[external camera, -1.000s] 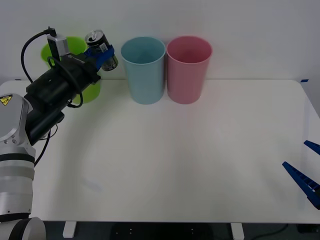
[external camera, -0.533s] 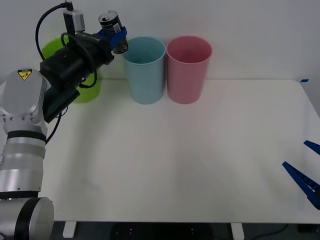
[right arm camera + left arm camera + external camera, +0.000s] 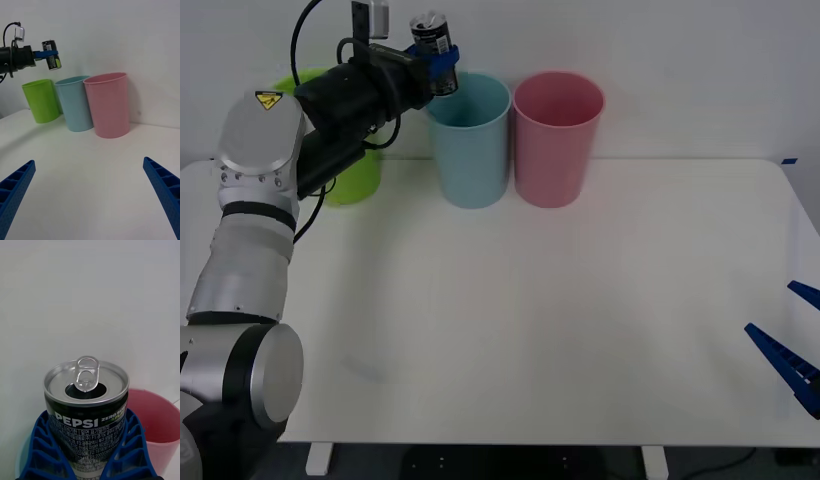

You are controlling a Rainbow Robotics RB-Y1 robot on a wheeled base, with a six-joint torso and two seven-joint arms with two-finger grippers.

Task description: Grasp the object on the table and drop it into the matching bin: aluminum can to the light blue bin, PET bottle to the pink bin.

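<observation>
Aluminium with a dark printed label, the can point(image 3: 431, 37) hung in the air at the light blue bin's point(image 3: 469, 150) upper left rim, above its edge, and we saw the opened pull-tab top in the left wrist view point(image 3: 86, 384). We held it with our left gripper point(image 3: 438, 63), whose blue ribbed fingers point(image 3: 45, 450) closed against both sides of the can's lower body. The pink bin point(image 3: 557, 140) stood just beside the blue one on its right, their sides close or touching, and a lime green bin point(image 3: 350, 175) stood behind our left arm, partly hidden by it. Nothing lay between the can and the blue bin's mouth. Our right gripper point(image 3: 90, 195) waited low at the table's right edge, well apart from the bins, its fingers spread wide and holding nothing. The table point(image 3: 530, 330) was white, with a plain pale wall point(image 3: 680, 60) behind it.
</observation>
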